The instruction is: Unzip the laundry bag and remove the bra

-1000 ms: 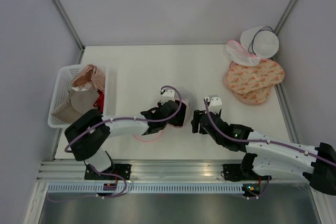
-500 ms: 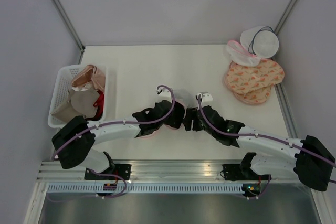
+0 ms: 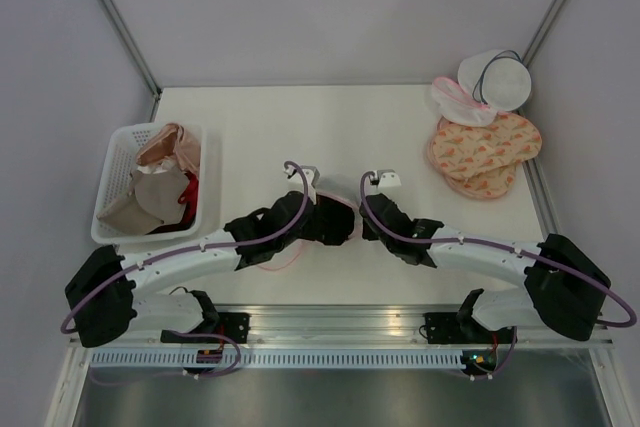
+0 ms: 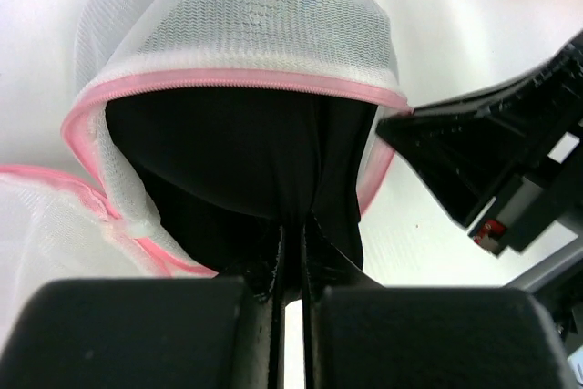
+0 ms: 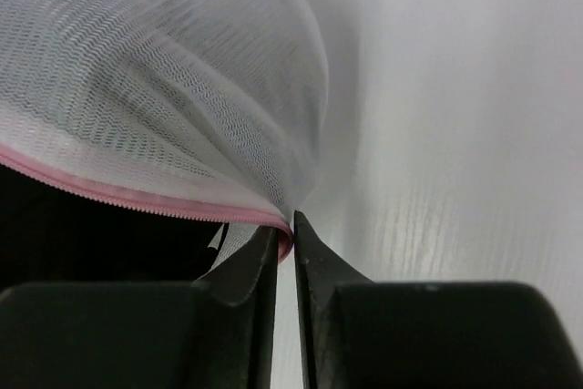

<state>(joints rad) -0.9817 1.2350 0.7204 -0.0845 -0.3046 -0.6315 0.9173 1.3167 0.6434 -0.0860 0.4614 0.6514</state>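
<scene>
1. Change of state. In the last second my right claw [image 5: 284, 232] has gone from wide open, standing apart to the right of the laundry bag [image 4: 237, 15], to a narrow pinch on the bag's pink trim [image 5: 137, 196]. A fold of mesh sits between the fingertips. My left claw [image 4: 291, 236] has stayed clamped on the bra [image 4: 232, 148], and it has lifted higher above the table.

2. Meaning for the task. The bag already gapes, so the unzipping looks done. With one claw anchoring the rim and the other holding the garment, I judge the next step to be drawing the two apart.

3. Location. The bag lies at centre frame in the overhead view, on the table [image 3: 250, 127], between my two claws. The bra is still mostly inside it, filling the dark mouth at the centre of the left wrist view.

4. Materials.
- Bag: fine white ribbed mesh, dome-shaped, soft enough to crease at the pinch. The trim is a firm pink zipper band.
- Bra: smooth matt black fabric, limp, bunched into folds at my fingertips.
</scene>
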